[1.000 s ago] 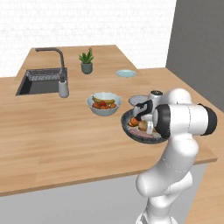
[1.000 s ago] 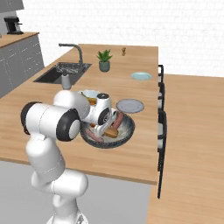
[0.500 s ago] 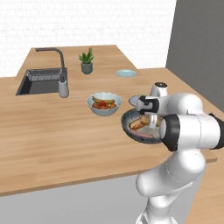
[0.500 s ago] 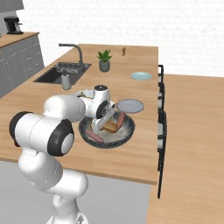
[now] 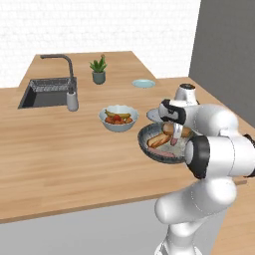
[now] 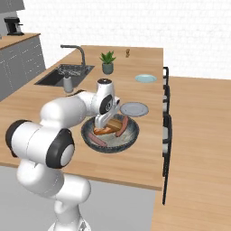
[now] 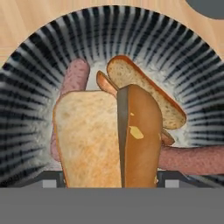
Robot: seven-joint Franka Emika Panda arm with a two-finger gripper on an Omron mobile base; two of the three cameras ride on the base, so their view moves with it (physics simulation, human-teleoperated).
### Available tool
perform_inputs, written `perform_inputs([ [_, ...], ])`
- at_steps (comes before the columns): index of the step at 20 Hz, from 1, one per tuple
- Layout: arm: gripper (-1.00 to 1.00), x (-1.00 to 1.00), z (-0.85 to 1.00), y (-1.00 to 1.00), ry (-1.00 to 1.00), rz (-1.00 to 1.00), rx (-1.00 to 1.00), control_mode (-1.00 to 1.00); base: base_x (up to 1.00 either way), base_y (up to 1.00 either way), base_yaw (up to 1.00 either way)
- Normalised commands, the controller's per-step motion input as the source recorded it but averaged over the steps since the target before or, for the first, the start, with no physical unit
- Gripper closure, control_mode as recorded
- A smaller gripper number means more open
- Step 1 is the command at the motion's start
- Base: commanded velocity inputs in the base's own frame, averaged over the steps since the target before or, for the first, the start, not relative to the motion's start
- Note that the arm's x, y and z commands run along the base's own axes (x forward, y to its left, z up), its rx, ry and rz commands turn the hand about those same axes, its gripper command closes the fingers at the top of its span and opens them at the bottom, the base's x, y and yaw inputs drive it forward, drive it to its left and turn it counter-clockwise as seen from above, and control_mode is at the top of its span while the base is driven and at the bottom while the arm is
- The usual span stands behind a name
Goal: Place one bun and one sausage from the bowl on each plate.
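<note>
My gripper (image 7: 111,180) is clamped on a bun (image 7: 109,140). It sits squarely between my fingers, pale cut face to one side and brown crust to the other. Its long axis runs straight away from the fingertips in the hand view. It hangs just above the middle of the bowl (image 7: 35,57), over a second bun (image 7: 146,89) and the sausages (image 7: 74,76) lying on the bowl floor.

What matters for the next move is where the nearer plate (image 6: 134,108) lies. It is just beyond the bowl's far rim, slightly to my right, almost touching it. The other plate (image 6: 145,78) is well apart, further back on the counter (image 6: 135,162). I judge the near one the short carry: lift clear of the rim, then forward.

My arm is folded tight, elbow out towards the base, with the hand (image 6: 104,122) pointing steeply down into the bowl.
</note>
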Motion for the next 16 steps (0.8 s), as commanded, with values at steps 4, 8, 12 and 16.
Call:
perform_inputs([
  [4, 1.00, -0.72, 0.13, 0.02, 0.00, -0.02, 0.00, -1.00, 0.00, 0.00, 0.00],
  [8, 1.00, -0.74, 0.15, 0.50, 0.00, 0.00, -0.01, -1.00, 0.00, 0.00, 0.00],
  [12, 1.00, -0.26, 0.30, 0.47, 0.00, 0.00, 0.00, -1.00, 0.00, 0.00, 0.00],
  [16, 1.00, -0.35, 0.26, 0.19, 0.00, 0.00, 0.00, -1.00, 0.00, 0.00, 0.00],
])
